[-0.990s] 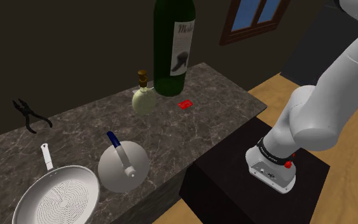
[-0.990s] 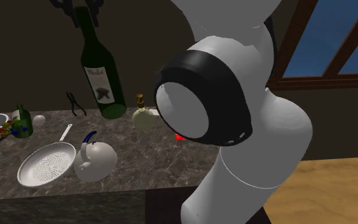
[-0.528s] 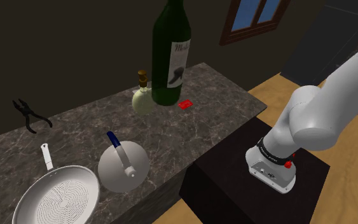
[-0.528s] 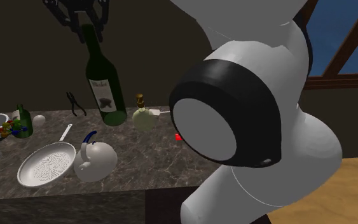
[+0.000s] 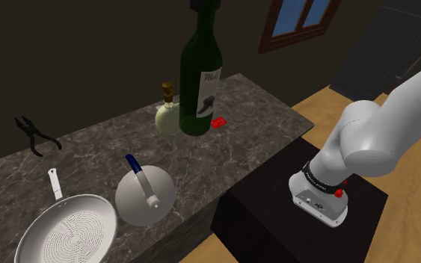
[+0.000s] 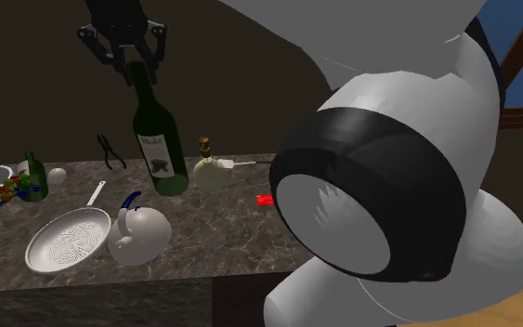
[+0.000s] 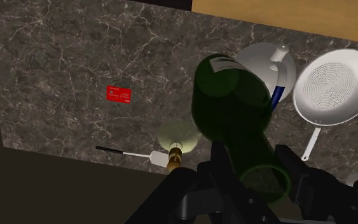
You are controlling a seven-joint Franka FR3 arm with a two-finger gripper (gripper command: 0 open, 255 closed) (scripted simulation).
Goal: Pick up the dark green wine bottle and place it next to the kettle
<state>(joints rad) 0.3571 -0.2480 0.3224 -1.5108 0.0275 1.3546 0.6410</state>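
While it leans a little off upright over the marble counter (image 6: 222, 237), the dark green glass wine bottle (image 6: 154, 125) shows a white label with a dark figure and script I cannot read. The black gripper (image 6: 137, 63) is clamped on its neck from above. Its base lies beyond the white kettle (image 6: 138, 232), clearly apart from it.

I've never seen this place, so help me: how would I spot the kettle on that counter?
Find the dark marbled counter and look to its end at the shoulder view's left, where a round perforated pan lies. The kettle sits beside that pan, toward the tall green bottle. It is the only pale dome with a blue handle on top.
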